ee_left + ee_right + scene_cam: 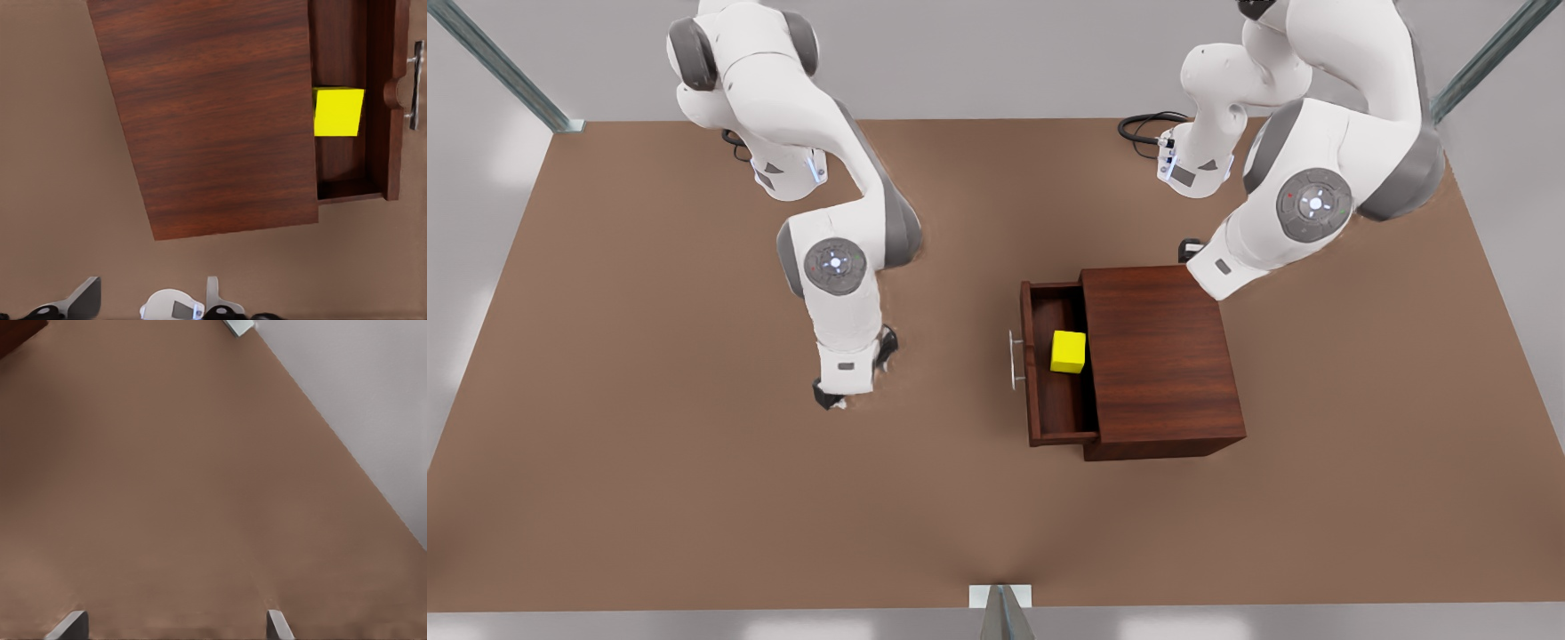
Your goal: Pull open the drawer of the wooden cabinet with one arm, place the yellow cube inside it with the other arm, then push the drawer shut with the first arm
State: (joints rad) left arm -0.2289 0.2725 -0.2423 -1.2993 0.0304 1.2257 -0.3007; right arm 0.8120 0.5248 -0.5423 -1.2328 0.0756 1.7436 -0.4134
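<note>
Front view first: we see the cabinet (1160, 356) on the table (649, 489), its drawer (1054, 409) pulled out toward 9 o'clock. The cube (1068, 352) sits inside the drawer, tight against the cabinet's front edge. The right pincer (857, 372) hangs low over the table, well apart from the handle (1013, 359), at 9 o'clock of it. The left pincer (1190, 249) sits just beyond the cabinet's 12 o'clock edge.

Left wrist view: the left pincer (148, 293) has its fingers spread and holds nothing. Past it lie the cabinet top (213, 113), the open drawer (337, 167) and the cube (339, 112) in it, with the handle (417, 83) on the far panel.

Right wrist view: the right pincer (173, 623) is wide open and empty over bare table (167, 487), with a cabinet corner (17, 330) at the edge.

We judge only the closing push remains. If the cube stands taller than the drawer walls, it could catch on the cabinet's front edge and jam the drawer. An off-centre push on the thin handle could slip off it, or slide the whole cabinet across the table.
</note>
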